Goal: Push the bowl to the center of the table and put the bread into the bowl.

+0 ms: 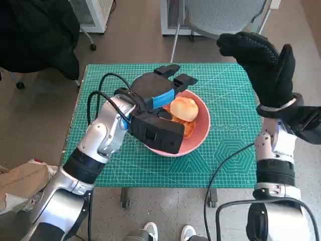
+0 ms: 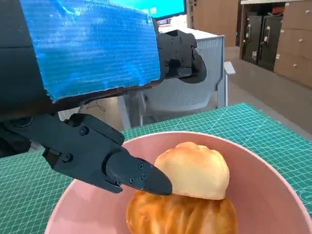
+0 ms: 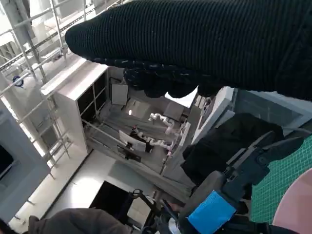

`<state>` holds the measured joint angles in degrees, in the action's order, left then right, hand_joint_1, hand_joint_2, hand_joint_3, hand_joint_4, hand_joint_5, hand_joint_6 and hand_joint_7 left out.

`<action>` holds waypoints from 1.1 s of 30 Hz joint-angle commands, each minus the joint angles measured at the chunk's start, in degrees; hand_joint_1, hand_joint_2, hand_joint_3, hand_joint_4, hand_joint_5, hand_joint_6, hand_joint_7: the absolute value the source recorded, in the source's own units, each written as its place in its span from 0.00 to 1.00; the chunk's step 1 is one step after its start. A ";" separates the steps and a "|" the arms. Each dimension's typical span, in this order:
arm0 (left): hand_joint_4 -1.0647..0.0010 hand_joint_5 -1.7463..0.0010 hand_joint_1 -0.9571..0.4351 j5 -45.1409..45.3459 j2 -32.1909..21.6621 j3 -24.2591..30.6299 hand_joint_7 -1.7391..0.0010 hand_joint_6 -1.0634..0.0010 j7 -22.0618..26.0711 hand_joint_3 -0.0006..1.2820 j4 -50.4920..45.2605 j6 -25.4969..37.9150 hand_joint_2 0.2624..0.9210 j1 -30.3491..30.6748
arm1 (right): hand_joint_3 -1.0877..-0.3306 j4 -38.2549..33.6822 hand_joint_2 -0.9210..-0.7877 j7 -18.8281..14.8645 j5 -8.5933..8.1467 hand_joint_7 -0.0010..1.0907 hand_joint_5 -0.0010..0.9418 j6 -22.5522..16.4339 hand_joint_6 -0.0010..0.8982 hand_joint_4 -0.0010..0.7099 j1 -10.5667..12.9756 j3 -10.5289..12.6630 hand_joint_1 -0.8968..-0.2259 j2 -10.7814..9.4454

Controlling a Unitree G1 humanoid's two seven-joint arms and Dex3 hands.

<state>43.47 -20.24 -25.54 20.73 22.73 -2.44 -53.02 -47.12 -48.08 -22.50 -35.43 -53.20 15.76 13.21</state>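
The round golden bread roll [image 1: 183, 108] sits inside the pink bowl [image 1: 200, 131], near the middle of the green mat [image 1: 235, 150]. The left hand [image 1: 158, 93] is right over it, fingers spread, holding nothing. The right hand [image 1: 263, 65] is raised well away, holding nothing.

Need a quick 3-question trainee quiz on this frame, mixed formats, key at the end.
1. True or false: the bread lies inside the pink bowl.
2. Which hand is over the bowl? A) left hand B) right hand
3. Fill in: the bowl stands on a ____ cutting mat.

Key: 1 true; 2 A; 3 green.
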 commanded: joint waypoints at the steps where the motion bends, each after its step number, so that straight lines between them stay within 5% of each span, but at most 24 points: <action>1: 0.94 1.00 0.27 -1.63 -1.18 1.80 0.80 0.94 -1.81 0.00 -2.22 -1.36 0.98 1.36 | 0.26 -0.75 0.00 -0.52 -0.47 0.00 0.00 0.64 0.46 0.46 0.15 0.05 0.24 0.37; 13: 0.91 1.00 0.25 -19.17 -0.79 15.48 0.93 0.80 -13.23 0.08 -1.10 -17.63 1.00 5.35 | 0.27 0.03 0.00 0.06 -0.60 0.00 0.00 0.35 0.44 0.45 -0.36 0.25 0.25 0.52; 24: 0.94 1.00 0.25 -47.11 4.38 26.27 0.96 0.85 -4.67 0.30 -1.81 -19.79 1.00 7.89 | 0.28 2.40 0.00 2.91 0.59 0.00 0.00 -1.49 0.41 0.44 0.04 -0.32 0.27 -0.43; 33: 0.96 1.00 0.23 -55.15 5.52 29.45 0.97 0.88 -1.75 0.38 -6.60 -15.22 1.00 11.25 | 0.28 2.24 0.00 5.10 1.43 0.00 0.00 -3.06 0.38 0.40 -0.24 -1.00 0.26 -0.58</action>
<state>-9.72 -15.06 2.80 18.07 18.10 -19.17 -43.16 -44.59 -43.84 -22.02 -38.11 -53.51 15.21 12.97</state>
